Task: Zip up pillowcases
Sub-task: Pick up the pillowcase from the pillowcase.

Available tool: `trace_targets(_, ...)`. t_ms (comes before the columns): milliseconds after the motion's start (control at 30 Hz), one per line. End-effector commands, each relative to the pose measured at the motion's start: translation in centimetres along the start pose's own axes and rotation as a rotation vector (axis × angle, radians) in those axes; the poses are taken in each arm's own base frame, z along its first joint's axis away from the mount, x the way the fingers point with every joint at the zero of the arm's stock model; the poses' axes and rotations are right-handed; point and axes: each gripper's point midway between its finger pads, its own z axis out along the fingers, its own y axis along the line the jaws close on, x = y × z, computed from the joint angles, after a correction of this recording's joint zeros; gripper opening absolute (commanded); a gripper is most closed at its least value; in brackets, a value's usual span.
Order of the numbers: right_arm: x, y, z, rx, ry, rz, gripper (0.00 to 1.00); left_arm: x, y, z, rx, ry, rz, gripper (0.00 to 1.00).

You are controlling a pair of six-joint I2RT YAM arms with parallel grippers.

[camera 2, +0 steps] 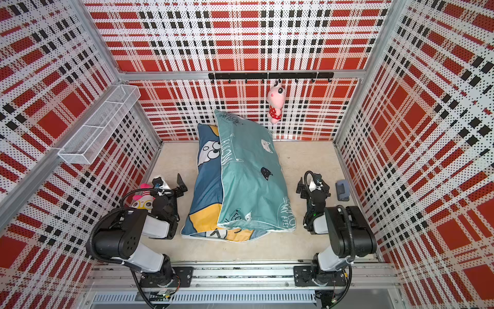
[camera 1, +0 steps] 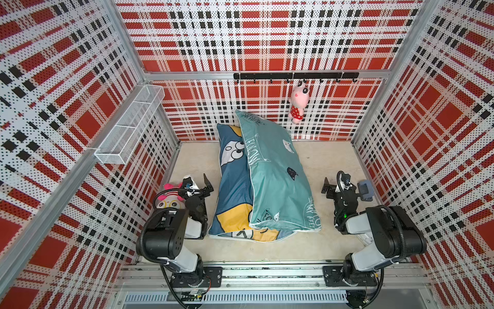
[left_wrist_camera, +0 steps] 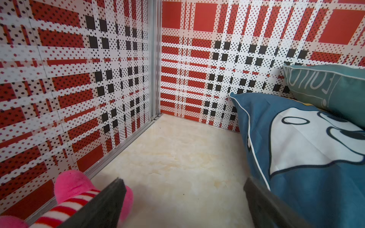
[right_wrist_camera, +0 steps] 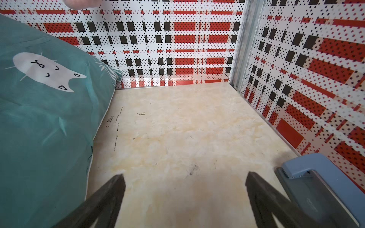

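Near edge: left arm (camera 1: 165,235) and right arm (camera 1: 393,235) are folded low, wrists pointing at the back wall. left gripper (camera 1: 208,185) has its fingers spread wide with nothing between them. The left wrist view shows only bare tabletop (left_wrist_camera: 177,158) between the tips. The dark blue pillowcase (left_wrist_camera: 306,158) is just beside one finger and the pink bow of a plush toy (left_wrist_camera: 73,185) is beside the other.

right gripper (camera 1: 325,188) is also wide and empty, over bare table. A blue hole punch (camera 1: 365,190) sits just beside it on the outer side. The teal pillowcase (camera 1: 275,171) is near on the inner side, apart from it.

Both pillowcases lie mid-table, running front to back, far ends propped against the back wall. The teal one is on top, covering the right part of the blue one. The blue one shows on the left and at the near end. Cannot tell the zip state from any view.

A second pink plush (camera 1: 298,103) hangs from the black hook rail (camera 1: 267,75) on the back wall. A white mesh basket (camera 1: 131,125) is on the left wall.
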Motion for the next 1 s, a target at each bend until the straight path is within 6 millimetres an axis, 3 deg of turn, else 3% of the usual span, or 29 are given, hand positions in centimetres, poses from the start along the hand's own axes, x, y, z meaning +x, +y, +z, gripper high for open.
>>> trace_targets(0, -0.7, 0.0, 0.3, 0.003, -0.022, -0.013, 1.00, 0.5, 0.0, -0.2, 0.003, 0.011, 0.017, 0.98)
trace_targets(867, -0.6, 0.2, 0.5, -0.016, -0.010, -0.006, 1.00, 0.7, 0.0, 0.1, 0.008, 0.022, 0.017, 0.98)
trace_targets(967, -2.4, 0.2, 0.4, -0.016, -0.021, -0.006, 1.00, -0.4, 0.7, -0.4, -0.043, -0.015, 0.006, 0.98)
